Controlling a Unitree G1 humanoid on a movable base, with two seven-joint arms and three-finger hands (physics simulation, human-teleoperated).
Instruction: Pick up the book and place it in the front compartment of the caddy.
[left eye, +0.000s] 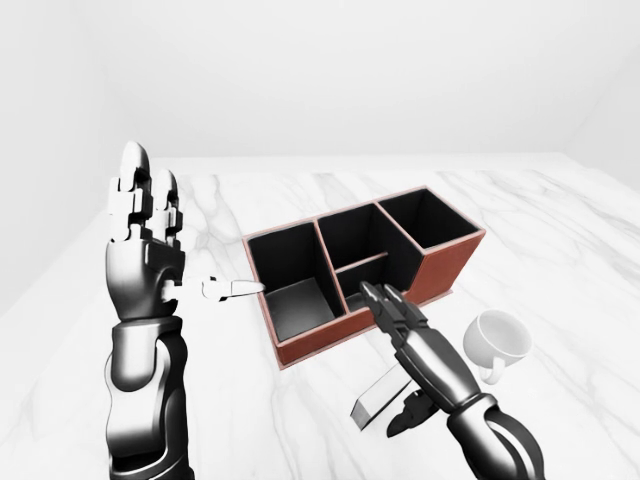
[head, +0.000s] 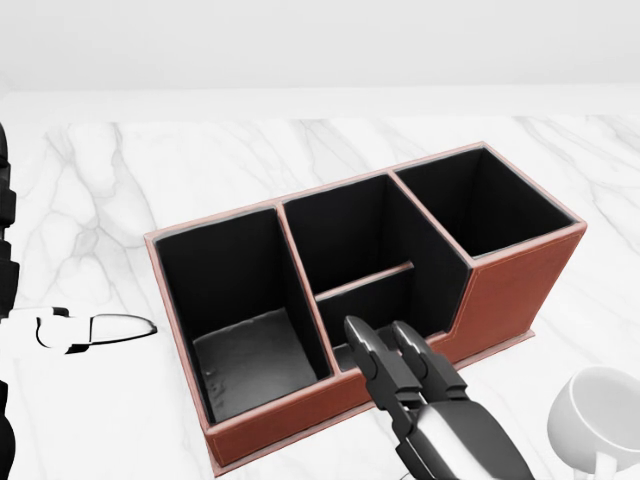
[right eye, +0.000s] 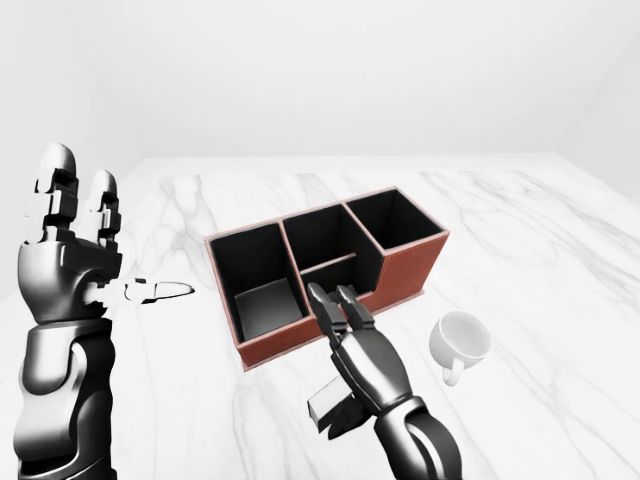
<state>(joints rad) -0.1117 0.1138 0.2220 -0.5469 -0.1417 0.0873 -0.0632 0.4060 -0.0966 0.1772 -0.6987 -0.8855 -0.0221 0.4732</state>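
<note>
The caddy (head: 515, 285) is red-brown leather with black insides and stands on the white marble table (head: 200, 160). Its middle section is split, and the low small compartment (head: 385, 300) faces the bottom of the head view. My right hand (head: 380, 332) points its straight fingers at that compartment's rim, just short of the wall. A thin white book (left eye: 375, 398) lies on the table under its palm. My left hand (left eye: 145, 185) is raised at the left, fingers upright and spread, holding nothing.
A white mug (left eye: 497, 340) stands on the table right of my right hand, near the caddy's right end. My left hand's thumb sticks out toward the caddy. The table's far edge meets a plain white wall.
</note>
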